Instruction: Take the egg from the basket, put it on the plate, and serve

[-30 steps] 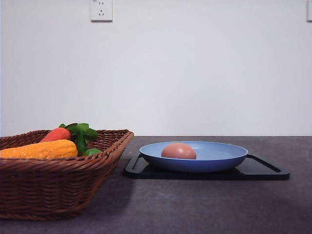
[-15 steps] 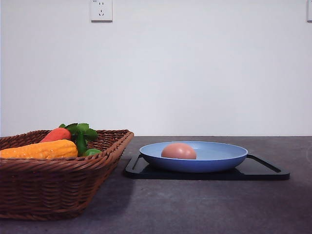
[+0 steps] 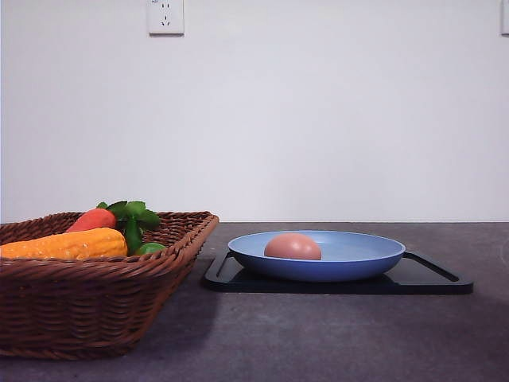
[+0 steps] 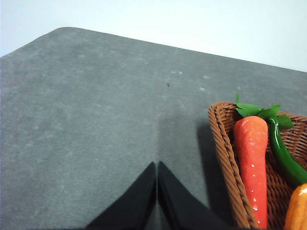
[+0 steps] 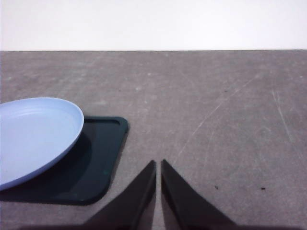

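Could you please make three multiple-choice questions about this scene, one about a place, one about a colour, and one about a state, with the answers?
1. Where is the egg?
A. in the basket
B. on the plate
C. on the bare table

2. What colour is the tray under the plate?
A. black
B. white
C. red

3. How are the left gripper's fingers?
A. wide open
B. closed on the carrot
C. closed on nothing

Answers:
1. B: the egg lies on the plate, apart from the basket.
2. A: the tray is black.
3. C: the left gripper has its fingertips together above the table, beside the carrot.
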